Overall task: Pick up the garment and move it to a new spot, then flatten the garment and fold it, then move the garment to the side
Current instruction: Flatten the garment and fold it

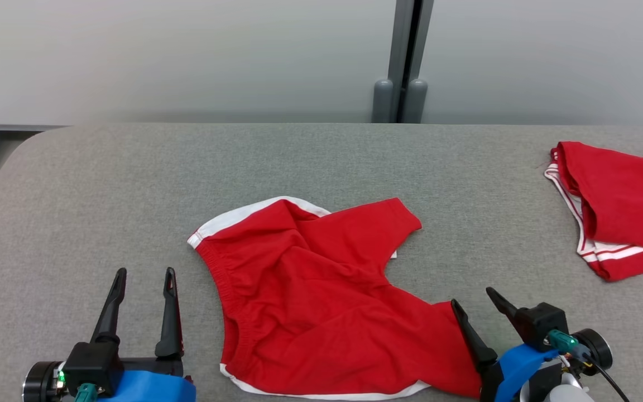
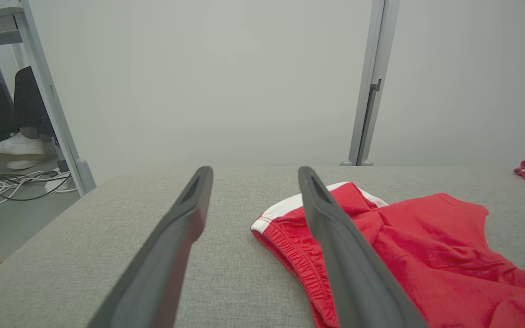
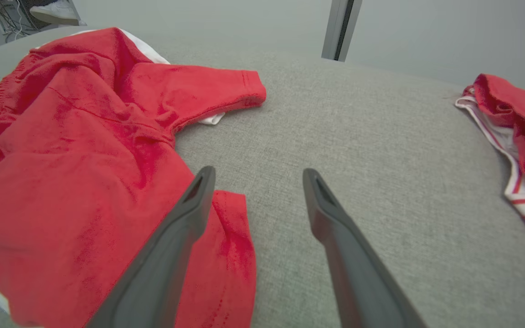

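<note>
Red garment [image 1: 310, 296], white shoe [image 2: 12, 146] in left wrist view

Out at the right edge of the grey fabric tabletop [image 1: 132, 184] lies a bunched red garment with white stripes [image 1: 623, 206]. Behind the table, a grey upright post [image 1: 408, 61] splits the pale wall [image 1: 187, 56]. Off to the left, a white shoe [image 2: 14, 146] sits beside loose cables [image 2: 16, 187] on the floor.

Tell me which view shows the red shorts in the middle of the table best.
The head view: the red shorts lie nearly whole, outline and wrinkles clear. The left wrist view catches their waistband and far leg, low and cropped. The right wrist view shows the leg hems close up, cropped at left.
</note>
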Available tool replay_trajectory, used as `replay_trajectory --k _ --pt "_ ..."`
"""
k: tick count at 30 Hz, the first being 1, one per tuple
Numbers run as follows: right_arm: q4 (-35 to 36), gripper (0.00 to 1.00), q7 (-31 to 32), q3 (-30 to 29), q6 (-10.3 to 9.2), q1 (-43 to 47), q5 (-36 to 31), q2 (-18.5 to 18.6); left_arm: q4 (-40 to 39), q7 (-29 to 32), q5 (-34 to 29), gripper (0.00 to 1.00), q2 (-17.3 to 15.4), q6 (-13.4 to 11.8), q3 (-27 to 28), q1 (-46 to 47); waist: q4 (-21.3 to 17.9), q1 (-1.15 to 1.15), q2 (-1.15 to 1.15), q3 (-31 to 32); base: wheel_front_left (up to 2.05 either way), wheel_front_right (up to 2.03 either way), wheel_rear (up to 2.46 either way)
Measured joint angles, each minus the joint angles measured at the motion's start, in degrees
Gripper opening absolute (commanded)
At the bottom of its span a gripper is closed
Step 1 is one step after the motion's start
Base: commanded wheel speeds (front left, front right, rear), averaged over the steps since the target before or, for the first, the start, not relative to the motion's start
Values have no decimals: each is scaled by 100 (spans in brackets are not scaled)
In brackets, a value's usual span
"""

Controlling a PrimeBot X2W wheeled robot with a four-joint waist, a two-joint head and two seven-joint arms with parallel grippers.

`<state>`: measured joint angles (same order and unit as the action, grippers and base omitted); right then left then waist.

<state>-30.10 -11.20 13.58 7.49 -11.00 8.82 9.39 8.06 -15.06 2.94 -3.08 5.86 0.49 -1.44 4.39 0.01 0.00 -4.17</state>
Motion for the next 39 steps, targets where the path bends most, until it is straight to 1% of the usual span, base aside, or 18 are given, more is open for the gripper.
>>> replay_trajectory --k 2,6,15,16,17,18,19,23,27,31,37,38,39 --pt "-264 100 188 134 0 -132 30 64 15 -1 1 100 5 0 -43 33 55 0 0 -42 0 0 0" --pt "-675 100 330 361 0 -341 96 151 57 0 10 100 11 1 -94 71 149 0 0 -134 0 0 0" --pt "-1312 100 466 895 0 -806 390 261 75 -1 111 100 12 -53 -227 213 297 0 0 -317 0 0 0" --pt "-1361 91 469 960 0 -849 437 272 75 0 115 100 12 -56 -245 224 304 0 0 -328 0 0 0" --pt "-1402 41 486 1031 0 -885 474 285 77 0 122 100 14 -65 -259 232 310 0 0 -335 0 0 0" --pt "-1445 2 493 1098 0 -924 523 294 77 0 126 100 14 -77 -275 238 313 0 0 -341 0 0 0" --pt "-1479 0 497 1151 1 -968 588 299 77 0 147 100 14 -78 -282 243 316 -1 0 -346 0 0 0" --pt "-1564 0 417 1243 7 -1162 771 397 77 0 163 100 14 -86 -303 256 326 0 0 -364 0 0 0" --pt "-1639 0 237 1148 1 -1451 918 563 79 0 194 100 16 -114 -338 289 343 0 0 -399 0 0 0" --pt "-1790 0 175 1018 1 -1807 1081 572 112 0 216 100 15 -127 -401 357 395 0 0 -442 0 0 0" --pt "-2310 0 190 916 1 -2324 1273 521 126 -1 264 100 15 -155 -510 417 492 0 0 -521 0 0 0" --pt "-2404 35 178 945 1 -2388 1276 505 131 0 270 100 15 -163 -521 421 500 0 0 -532 0 0 0" --pt "-2479 59 129 971 1 -2429 1274 490 134 0 271 100 15 -177 -530 423 506 0 0 -541 0 0 0"
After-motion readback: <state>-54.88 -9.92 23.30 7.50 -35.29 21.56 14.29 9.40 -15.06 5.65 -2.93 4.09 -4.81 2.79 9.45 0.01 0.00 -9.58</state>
